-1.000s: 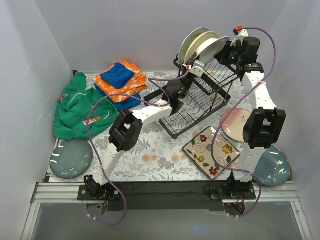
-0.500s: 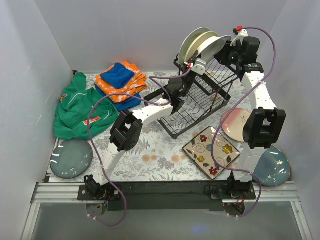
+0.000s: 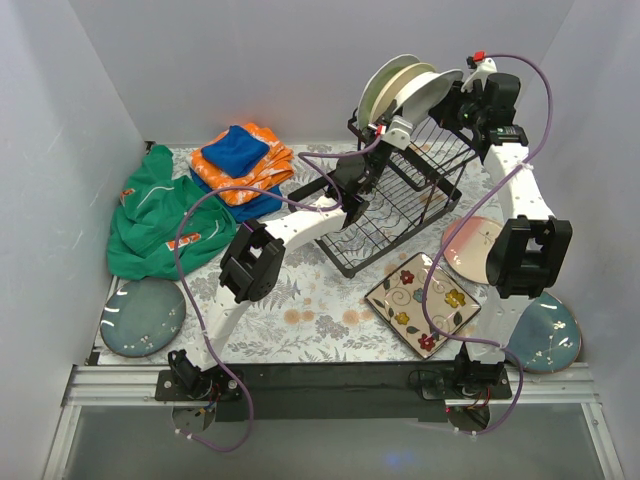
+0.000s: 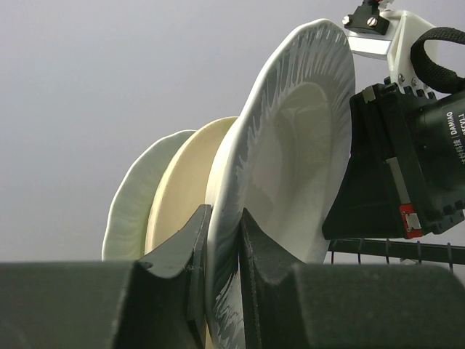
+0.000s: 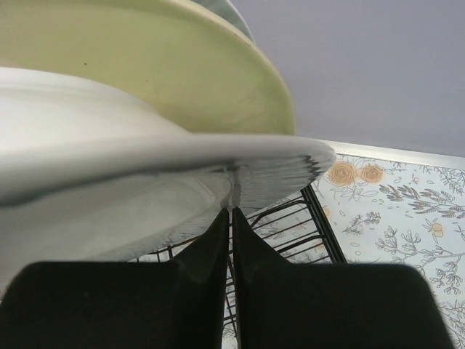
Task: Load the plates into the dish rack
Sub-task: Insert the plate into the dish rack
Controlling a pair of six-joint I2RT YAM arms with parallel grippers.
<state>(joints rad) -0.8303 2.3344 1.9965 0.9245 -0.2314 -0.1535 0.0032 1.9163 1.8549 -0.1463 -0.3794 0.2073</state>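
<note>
The left hand is clamping 1 white plate (image 4: 290, 160), which is standing on edge at the raised far end of the dish rack (image 3: 400, 205). The left hand (image 4: 223, 240) is pinching its rim and the right hand (image 5: 231, 218) is shut beside it. A cream plate (image 4: 182, 189) and a second white plate (image 4: 131, 211) are crowding just behind it. On the table (image 3: 320, 315), the square flowered plate (image 3: 420, 303) and pink-and-cream plate (image 3: 468, 243) are lying beside the rack, under the right arm. A teal plate (image 3: 143, 317) is lying at the near left corner, well apart, below a green garment (image 3: 160, 220).
</note>
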